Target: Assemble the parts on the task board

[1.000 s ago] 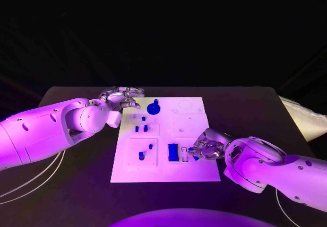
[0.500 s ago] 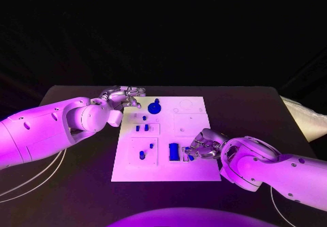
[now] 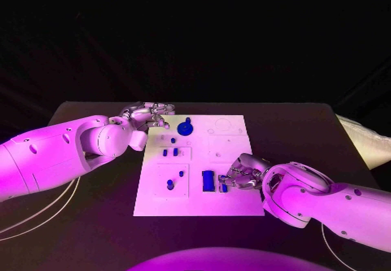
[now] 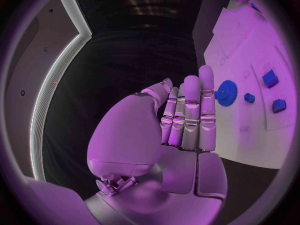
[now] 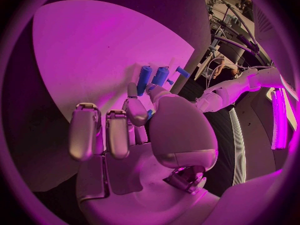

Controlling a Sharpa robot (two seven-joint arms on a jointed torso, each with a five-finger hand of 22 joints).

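The white task board (image 3: 195, 206) lies mid-table. A blue gear (image 3: 185, 129) stands near its far edge, two small blue parts (image 3: 169, 152) sit in the middle, a blue peg (image 3: 169, 184) is nearer me, and a long blue block (image 3: 208, 180) lies beside it. My right hand (image 3: 243, 172) hovers over the board's right side, just right of that block, pinching a small blue part (image 3: 223, 182) between thumb and finger. A sliver of that part (image 5: 150, 114) shows in the right wrist view. My left hand (image 3: 147, 116) hovers at the board's far left corner, fingers (image 4: 187, 115) straight, holding nothing.
A pale bundle (image 3: 363, 141) lies at the table's right edge. Thin cables (image 3: 40, 217) curve over the table under my left arm. In the left wrist view the gear (image 4: 226, 92) and small blue parts (image 4: 270, 78) lie to the right of the fingers.
My right hand has slid a little left towards the long blue block, carrying the small blue part. My left hand has barely moved.
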